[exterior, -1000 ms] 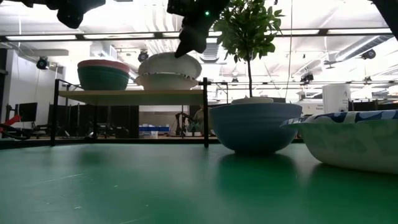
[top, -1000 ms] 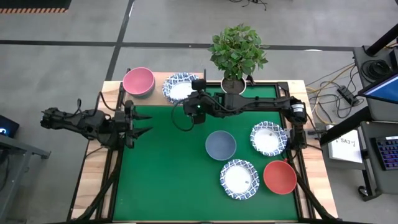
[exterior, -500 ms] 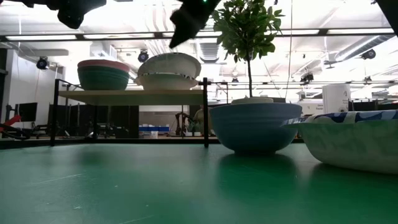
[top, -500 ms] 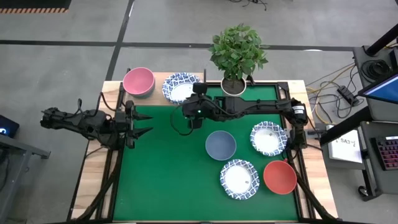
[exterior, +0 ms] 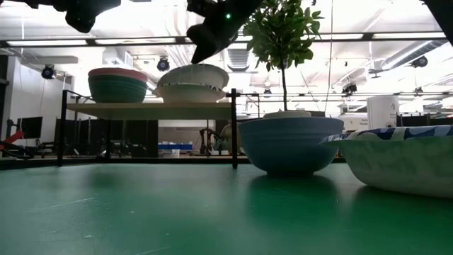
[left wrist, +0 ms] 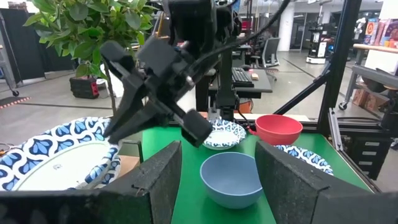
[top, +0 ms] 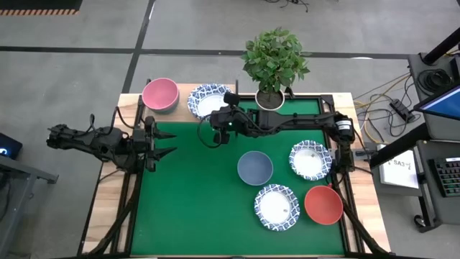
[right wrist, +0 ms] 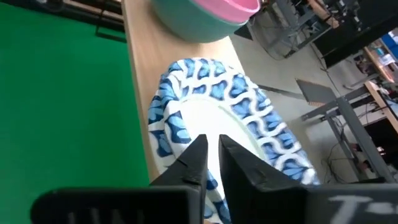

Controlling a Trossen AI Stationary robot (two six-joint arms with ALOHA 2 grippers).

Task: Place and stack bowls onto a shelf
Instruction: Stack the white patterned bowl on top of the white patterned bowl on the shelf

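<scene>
The shelf [exterior: 156,108] stands at the table's far left and also shows in the right wrist view [right wrist: 140,62]. On it a pink bowl sits inside a dark green one [top: 159,93] [exterior: 117,83]. Beside them two blue-patterned white bowls are stacked [top: 207,101] [exterior: 192,81] [right wrist: 211,106]. My right gripper [top: 215,121] [exterior: 197,53] [right wrist: 212,140] is shut and slants down just over the top patterned bowl. My left gripper [top: 167,142] [left wrist: 217,168] is open and empty, hanging over the table's left part. My right gripper's shut fingertips [right wrist: 200,146] stand close over the inside of the top patterned bowl, near its near rim [right wrist: 186,162]. They slant down from the table's right. I cannot tell whether they touch it.
On the green table stand a grey-blue bowl [top: 255,167] [exterior: 290,142], two patterned bowls [top: 310,160] [top: 276,207] and a red bowl [top: 323,204]. A potted plant [top: 273,61] stands at the far edge, right of the shelf.
My right gripper has risen off the top patterned bowl, gone a little toward the table's left edge, and come down again close over it. The stacked bowls have stayed in place.
</scene>
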